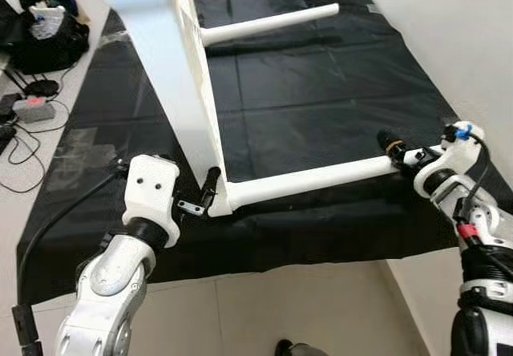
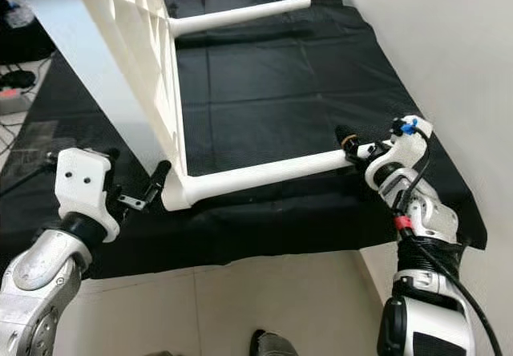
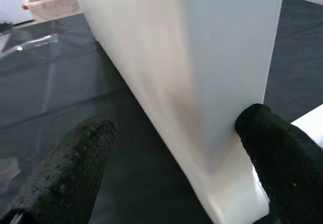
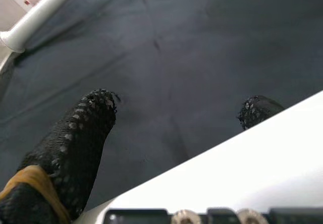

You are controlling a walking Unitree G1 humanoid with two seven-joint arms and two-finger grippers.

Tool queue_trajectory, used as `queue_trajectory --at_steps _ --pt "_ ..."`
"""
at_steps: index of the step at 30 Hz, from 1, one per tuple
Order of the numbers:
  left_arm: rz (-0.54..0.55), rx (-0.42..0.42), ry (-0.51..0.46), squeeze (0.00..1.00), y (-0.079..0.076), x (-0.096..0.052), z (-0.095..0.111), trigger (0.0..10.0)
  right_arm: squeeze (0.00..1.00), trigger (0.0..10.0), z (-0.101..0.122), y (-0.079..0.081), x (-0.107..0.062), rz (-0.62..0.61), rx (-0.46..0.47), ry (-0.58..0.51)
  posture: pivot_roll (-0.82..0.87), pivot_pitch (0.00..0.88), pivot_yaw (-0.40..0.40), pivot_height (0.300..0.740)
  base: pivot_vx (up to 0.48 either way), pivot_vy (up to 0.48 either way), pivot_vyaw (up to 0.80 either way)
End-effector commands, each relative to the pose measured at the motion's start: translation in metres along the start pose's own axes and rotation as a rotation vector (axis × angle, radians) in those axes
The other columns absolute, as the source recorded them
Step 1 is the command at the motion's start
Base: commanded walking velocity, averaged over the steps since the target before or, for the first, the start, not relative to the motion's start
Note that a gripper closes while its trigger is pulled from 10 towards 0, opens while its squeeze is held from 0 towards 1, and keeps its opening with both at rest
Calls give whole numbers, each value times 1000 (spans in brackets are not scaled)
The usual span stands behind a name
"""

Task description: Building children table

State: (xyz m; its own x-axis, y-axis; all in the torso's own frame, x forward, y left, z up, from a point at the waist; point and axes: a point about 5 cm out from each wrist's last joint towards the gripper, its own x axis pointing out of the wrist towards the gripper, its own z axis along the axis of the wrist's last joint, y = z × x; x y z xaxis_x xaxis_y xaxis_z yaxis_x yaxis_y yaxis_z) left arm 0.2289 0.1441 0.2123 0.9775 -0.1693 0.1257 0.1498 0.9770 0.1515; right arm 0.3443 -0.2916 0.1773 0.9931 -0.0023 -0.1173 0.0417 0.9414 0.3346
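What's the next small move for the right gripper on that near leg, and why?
Probably close the right gripper on the near table leg. Its fingers look open at the leg's free end, with the leg lying across one of them, while the left gripper is open at the corner where that leg meets the tabletop, standing on edge on the black sheet.

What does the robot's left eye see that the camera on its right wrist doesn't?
The left eye view alone takes in the tipped-up white tabletop, the left gripper at the corner where the near table leg joins it, the bag and cables on the floor.

The right wrist view alone gives a close look at the right gripper's netted fingers, spread open over that leg's end.

Both show the black sheet, the near leg and the far table leg.
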Motion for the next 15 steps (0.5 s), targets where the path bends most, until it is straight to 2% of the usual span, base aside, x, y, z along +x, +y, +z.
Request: queue_trajectory --at_steps 1,2,3,4,5,6,7,10,11,13,14,15 --pt "71 22 2 0 11 -1 0 10000 1000 10000 -29 -40 -18 -281 -583 208 -10 188 -81 740 0 0 0" --pt "71 22 2 0 11 -1 0 10000 1000 10000 -29 -40 -18 -281 -583 208 -10 188 -81 740 0 0 0" --pt "72 20 -1 0 10 0 0 10000 1000 10000 -15 -36 -16 -306 -571 125 -10 184 -83 740 0 0 0" --pt "74 19 -3 0 10 0 1 10000 1000 10000 -3 -33 -14 -327 -510 62 -9 182 -90 740 0 0 0" --pt "74 19 -3 0 10 0 1 10000 1000 10000 -3 -33 -14 -327 -510 62 -9 182 -90 740 0 0 0" --pt "75 18 -5 0 10 0 1 10000 1000 10000 4 -31 -13 -339 -460 34 -9 182 -91 740 0 0 0" --pt "78 17 -6 0 10 -1 1 10000 1000 10000 5 -35 -14 -379 -405 51 -9 183 -95 740 0 0 0" --pt "78 17 -6 0 10 -1 1 10000 1000 10000 5 -35 -14 -379 -405 51 -9 183 -95 740 0 0 0" --pt "82 14 -7 0 10 -1 1 10000 1000 10000 1 -47 -19 -468 -306 115 -7 186 -100 740 0 0 0" --pt "82 14 -7 0 10 -1 1 10000 1000 10000 1 -47 -19 -468 -306 115 -7 186 -100 740 0 0 0" --pt "83 13 -8 0 9 -2 2 10000 1000 10000 0 -51 -21 -496 -262 130 -7 186 -100 740 0 0 0" --pt "83 11 -8 0 9 -2 2 10000 1000 10000 -3 -57 -23 -538 -144 142 -11 187 -100 740 0 0 0"
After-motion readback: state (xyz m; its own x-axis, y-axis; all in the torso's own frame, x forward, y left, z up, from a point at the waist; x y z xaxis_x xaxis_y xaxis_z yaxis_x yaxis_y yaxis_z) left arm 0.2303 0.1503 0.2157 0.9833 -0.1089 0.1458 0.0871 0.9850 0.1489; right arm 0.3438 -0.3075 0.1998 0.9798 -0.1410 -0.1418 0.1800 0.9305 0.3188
